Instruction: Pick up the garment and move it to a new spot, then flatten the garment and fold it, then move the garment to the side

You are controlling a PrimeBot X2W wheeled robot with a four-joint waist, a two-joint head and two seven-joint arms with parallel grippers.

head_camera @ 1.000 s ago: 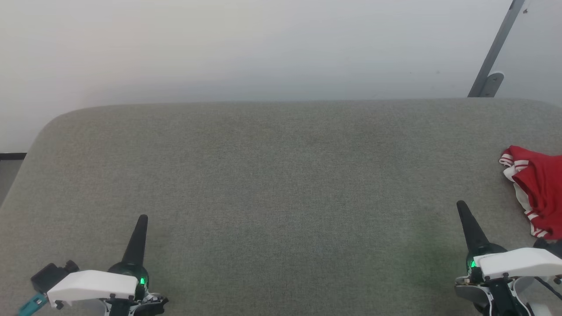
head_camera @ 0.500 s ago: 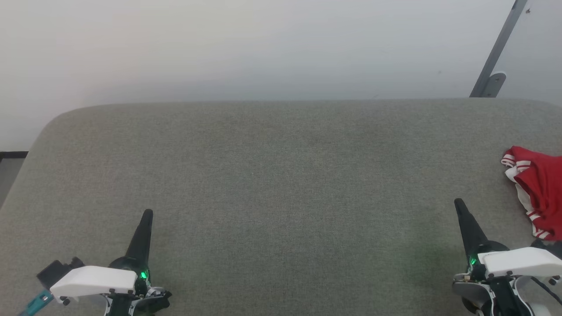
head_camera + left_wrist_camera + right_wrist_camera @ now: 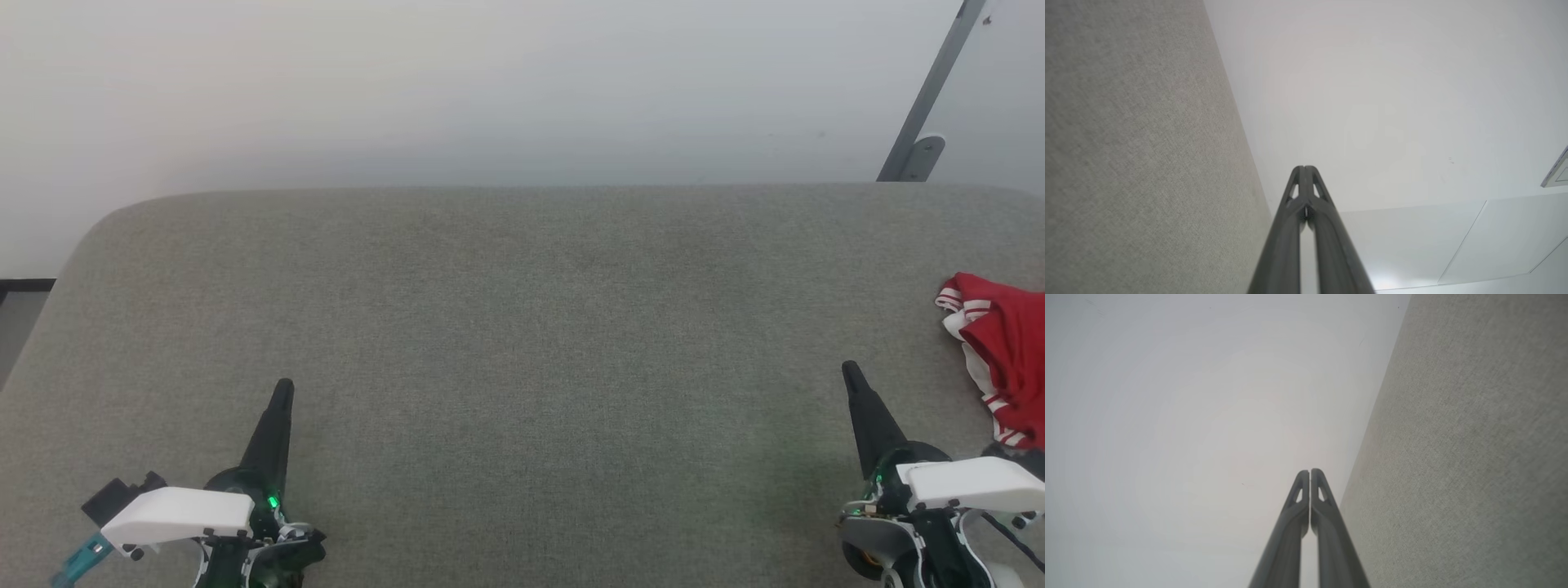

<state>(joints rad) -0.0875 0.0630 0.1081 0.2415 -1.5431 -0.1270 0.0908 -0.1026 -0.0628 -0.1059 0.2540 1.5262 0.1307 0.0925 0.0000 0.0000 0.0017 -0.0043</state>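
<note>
The garment (image 3: pixel 1008 359), bright red with white panels and striped bands, lies bunched at the far right of the grey fabric surface (image 3: pixel 522 327), cut off by the picture's edge. My right gripper (image 3: pixel 849 372) is shut and empty, its tip a short way left of the garment and apart from it. At the lower left my left gripper (image 3: pixel 284 387) is shut too, holding nothing, far from the garment. Each wrist view looks along pressed-together fingers: the left gripper (image 3: pixel 1304 168) and the right gripper (image 3: pixel 1309 472), with grey fabric to one side and pale wall beyond.
The grey surface has a rounded far-left corner (image 3: pixel 106 224) and ends at a pale wall (image 3: pixel 490 90). A grey metal strut with a bracket (image 3: pixel 922 131) leans at the back right. A strip of dark floor edge (image 3: pixel 24 286) shows at the left.
Both grippers have crept a little forward over the surface, still shut. The camera has shifted slightly, so the scene slides a touch rightward. The garment lies as before.
</note>
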